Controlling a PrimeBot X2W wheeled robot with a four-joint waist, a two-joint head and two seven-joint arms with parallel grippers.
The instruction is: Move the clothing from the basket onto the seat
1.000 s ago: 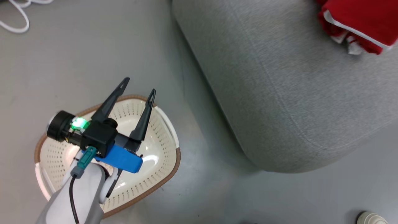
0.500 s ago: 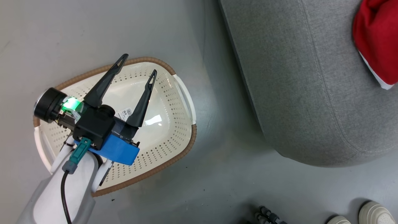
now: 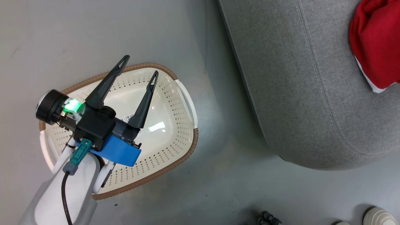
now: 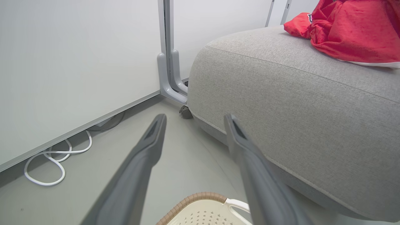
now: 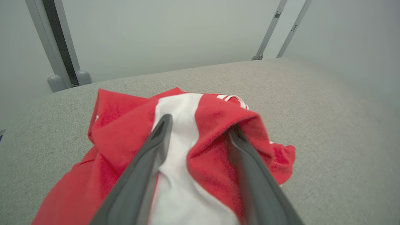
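Right, closest in, the left end effector (image 3: 139,65) hangs over the basket (image 3: 175,137), fingers spread wide with nothing between them. The basket sits on the floor (image 3: 218,187) and looks bare inside: perforated cream walls, a shiny bottom, and a small label (image 3: 127,118) peeking out beside the wrist. No red anywhere in it.

Moving out, there's a strip of floor, then the rounded grey corner of the seat (image 3: 300,93), just beside the basket but not touching it. A pale shoe (image 3: 378,217) pokes in at the lower edge, so a person is standing close by.

Further on, up on the cushion, there's the clothing (image 3: 375,47), a crumpled red heap resting on the seat, well apart from the left arm and off to its right. The right end effector (image 5: 200,122) is in among it. Its fingers stand wide, about as far apart as the left pair, and they aren't pinching anything. A broad white band runs up between them, roughly along their length. One fingertip is tucked under a red fold.

So the right arm is the one that matters now, and the job looks as good as done. What's left is probably getting those fingers out cleanly. That draped fold could snag and drag the cloth back towards the seat's edge.

Farthest back, a white cable (image 4: 47,168) loops on the floor by the wall.
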